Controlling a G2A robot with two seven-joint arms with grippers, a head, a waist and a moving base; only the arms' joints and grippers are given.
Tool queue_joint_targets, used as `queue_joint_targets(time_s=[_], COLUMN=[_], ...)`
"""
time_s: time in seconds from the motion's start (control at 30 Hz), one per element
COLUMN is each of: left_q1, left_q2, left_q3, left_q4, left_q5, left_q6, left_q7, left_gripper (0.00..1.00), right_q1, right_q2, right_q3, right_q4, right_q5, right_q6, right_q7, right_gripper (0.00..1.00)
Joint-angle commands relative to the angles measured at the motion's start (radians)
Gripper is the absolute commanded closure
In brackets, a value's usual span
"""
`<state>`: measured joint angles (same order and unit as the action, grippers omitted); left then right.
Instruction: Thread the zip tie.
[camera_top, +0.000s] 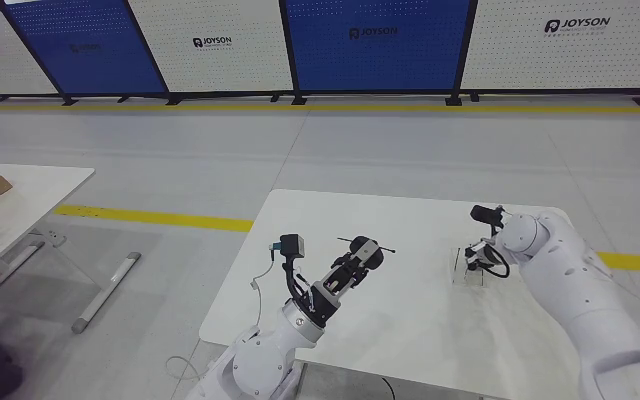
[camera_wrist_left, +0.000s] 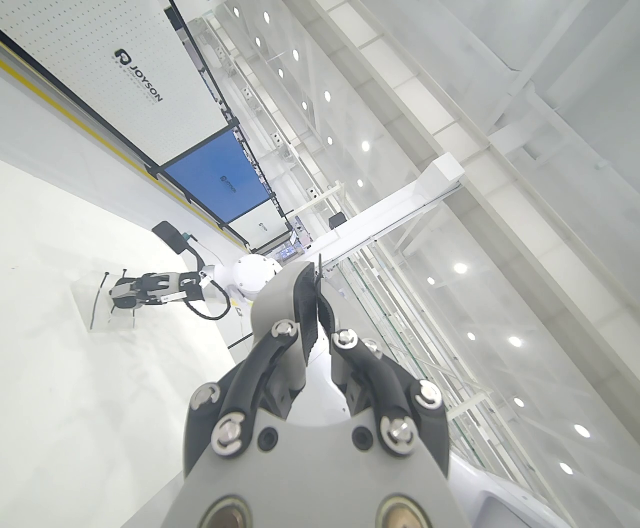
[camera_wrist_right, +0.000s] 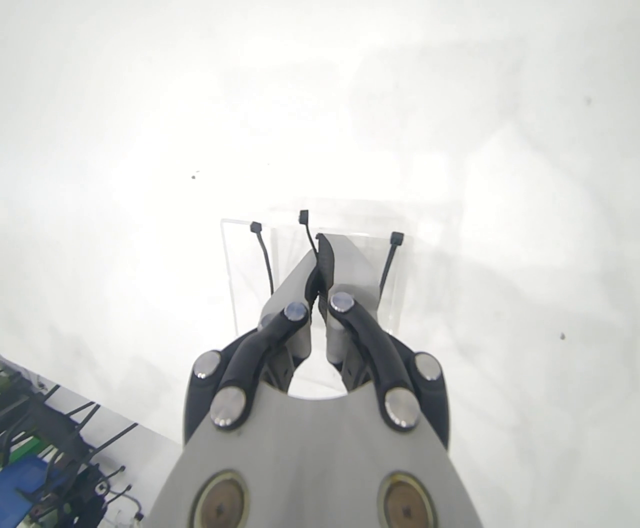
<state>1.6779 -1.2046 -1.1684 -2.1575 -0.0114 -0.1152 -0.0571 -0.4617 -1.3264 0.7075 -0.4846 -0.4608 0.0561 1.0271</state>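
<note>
- Top view: the left gripper (camera_top: 362, 255) sits at about 10 o'clock from the table (camera_top: 420, 330) centre. It is clamped on a thin black zip tie (camera_top: 385, 248) that pokes out level on both sides. The grip point is hidden by the fingers.
- The right gripper (camera_top: 478, 256) is at about 2 o'clock, right against the clear stand (camera_top: 462, 272). The ties there are too small to count. The arm covers the table's 3 o'clock edge.
- There is open tabletop between the two grippers and toward 6 o'clock.
- Left wrist view: the pads are pressed together with no gap. Only a short tip of the zip tie (camera_wrist_left: 320, 262) sticks out past them, and the rest is hidden.
- Far off, the right gripper (camera_wrist_left: 116, 296) is at the clear stand (camera_wrist_left: 82, 300), which holds black ties with their details blurred.
- Right wrist view: the right gripper (camera_wrist_right: 320, 262) is closed on the strap of the middle tie (camera_wrist_right: 303, 217). The strap's lower run is hidden between the pads.
- The clear stand (camera_wrist_right: 227, 280) holds three ties, heads up. The outer ties (camera_wrist_right: 255, 227) flank the fingers without touching them. The stand's near part is cut off by the gripper body.
- Bare table (camera_wrist_right: 450, 125) lies beyond the stand.
</note>
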Motion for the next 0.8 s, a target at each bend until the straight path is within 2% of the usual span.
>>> queue_joint_targets(time_s=[0.0,0.13,0.2,0.3,0.43,0.5,0.57,0.67,0.77], left_q1=[0.0,0.0,0.0,0.0,0.0,0.0,0.0,0.0,0.0], left_q2=[0.0,0.0,0.0,0.0,0.0,0.0,0.0,0.0,0.0], left_q3=[0.0,0.0,0.0,0.0,0.0,0.0,0.0,0.0,0.0], left_q4=[0.0,0.0,0.0,0.0,0.0,0.0,0.0,0.0,0.0], left_q5=[0.0,0.0,0.0,0.0,0.0,0.0,0.0,0.0,0.0], left_q6=[0.0,0.0,0.0,0.0,0.0,0.0,0.0,0.0,0.0], left_q7=[0.0,0.0,0.0,0.0,0.0,0.0,0.0,0.0,0.0], left_gripper=[1.0,1.0,1.0,1.0,1.0,1.0,1.0,1.0,1.0], right_q1=[-0.016,-0.061,-0.093,-0.167,-0.308,-0.404,-0.511,-0.622,-0.645], right_q2=[0.016,0.051,0.074,0.12,0.188,0.221,0.246,0.27,0.276], right_q3=[0.015,0.054,0.085,0.157,0.282,0.364,0.443,0.528,0.548], right_q4=[-0.038,-0.138,-0.203,-0.338,-0.574,-0.714,-0.834,-0.932,-0.946], right_q5=[-0.009,-0.035,-0.04,-0.055,-0.105,-0.119,-0.121,-0.119,-0.125], right_q6=[0.001,0.029,0.025,0.024,0.062,0.074,0.05,0.009,0.024], right_q7=[0.002,-0.003,-0.008,-0.013,-0.003,-0.018,-0.065,-0.099,-0.078], right_gripper=[1.0,1.0,1.0,1.0,1.0,1.0,1.0,1.0,1.0])
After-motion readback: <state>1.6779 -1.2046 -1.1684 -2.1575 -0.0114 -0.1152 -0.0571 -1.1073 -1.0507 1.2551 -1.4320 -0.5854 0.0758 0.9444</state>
